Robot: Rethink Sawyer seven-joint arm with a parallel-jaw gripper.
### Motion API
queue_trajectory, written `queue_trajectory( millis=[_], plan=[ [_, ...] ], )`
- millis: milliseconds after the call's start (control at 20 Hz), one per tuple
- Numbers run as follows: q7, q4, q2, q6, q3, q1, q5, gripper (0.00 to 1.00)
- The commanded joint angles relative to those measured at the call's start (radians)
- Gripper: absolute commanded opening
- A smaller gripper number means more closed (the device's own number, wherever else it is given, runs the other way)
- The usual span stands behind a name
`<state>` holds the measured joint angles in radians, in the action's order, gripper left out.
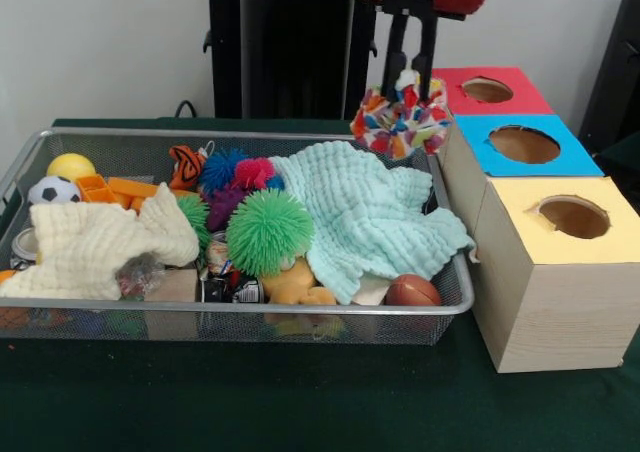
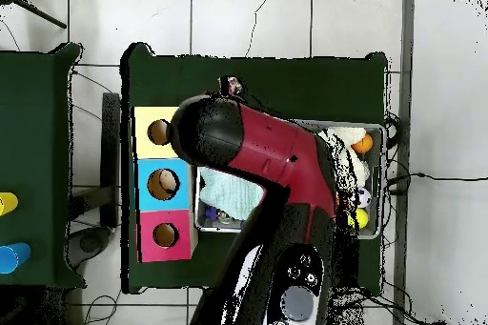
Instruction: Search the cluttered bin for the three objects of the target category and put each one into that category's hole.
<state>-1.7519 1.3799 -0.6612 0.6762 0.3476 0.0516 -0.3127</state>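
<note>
Front view: we hold multicoloured cloth clamped in gripper, over bin near edge, towards yellow box's end. Carry step, we judge; next shift right over hole, release. Overhead view: arm hides most of gripper, cloth peeks out; red box near base.

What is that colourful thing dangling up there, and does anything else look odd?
A multicoloured patchwork cloth hangs from the pincer above the wire mesh bin's near edge, towards the yellow-topped box's end. Otherwise only the mint green cloth stands out, drooping over the bin's rim.
</note>
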Motion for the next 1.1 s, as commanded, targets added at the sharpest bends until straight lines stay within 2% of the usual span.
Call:
queue_trajectory(
  millis=[50,400,1000,1100],
  plan=[
    [-0.368,-0.105,0.105,0.151,-0.028,0.031,-0.056,0.0],
    [-0.42,-0.109,0.132,0.108,-0.043,0.067,-0.074,0.0],
    [-0.537,-0.116,0.178,0.101,-0.002,0.131,-0.07,0.0],
    [-0.564,-0.098,0.181,0.096,-0.001,0.141,-0.08,0.0]
  ],
)
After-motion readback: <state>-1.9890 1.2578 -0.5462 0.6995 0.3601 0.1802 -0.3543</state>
